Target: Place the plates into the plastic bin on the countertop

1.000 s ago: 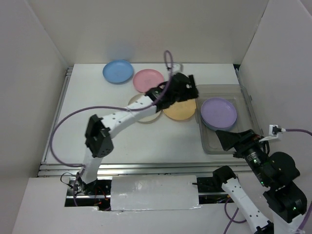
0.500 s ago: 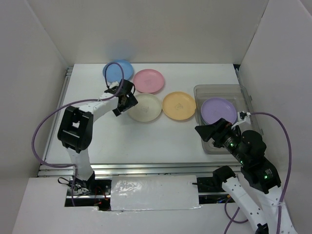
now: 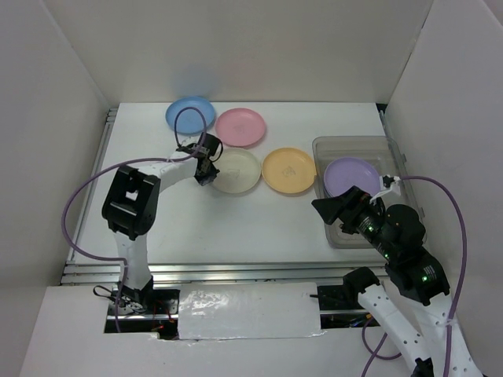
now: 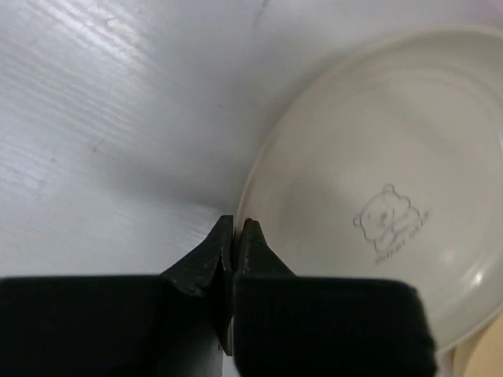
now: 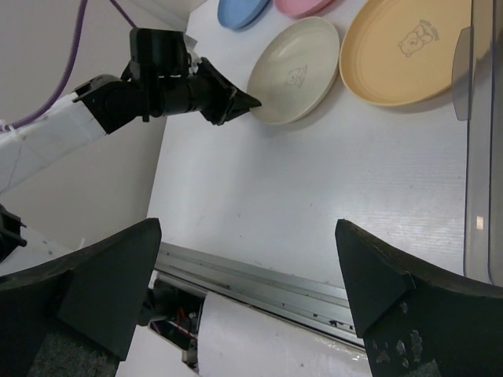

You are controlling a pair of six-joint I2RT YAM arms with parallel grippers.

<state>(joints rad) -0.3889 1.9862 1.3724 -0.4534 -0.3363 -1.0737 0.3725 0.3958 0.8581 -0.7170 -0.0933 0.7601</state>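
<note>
The cream plate (image 3: 236, 170) lies on the tabletop (image 3: 236, 224), left of the plastic bin (image 3: 395, 149), and its rim is pinched in the nearly closed jaws of the left gripper (image 4: 236, 226). The jaws of the right gripper (image 5: 245, 228) are held wide and empty. The plate is judged light, stiff and slippery, so only the thin rim can be taken.

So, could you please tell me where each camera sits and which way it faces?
Top external: fixed above and behind the bases, looking down on the countertop; both arms show.
Left wrist: rides the left wrist, looking down past the left end effector, closed on the cream plate rim.
Right wrist: beside the bin, facing left across the countertop; the open right end effector fills the bottom corners.
Shared: the cream plate appears in all three.
</note>
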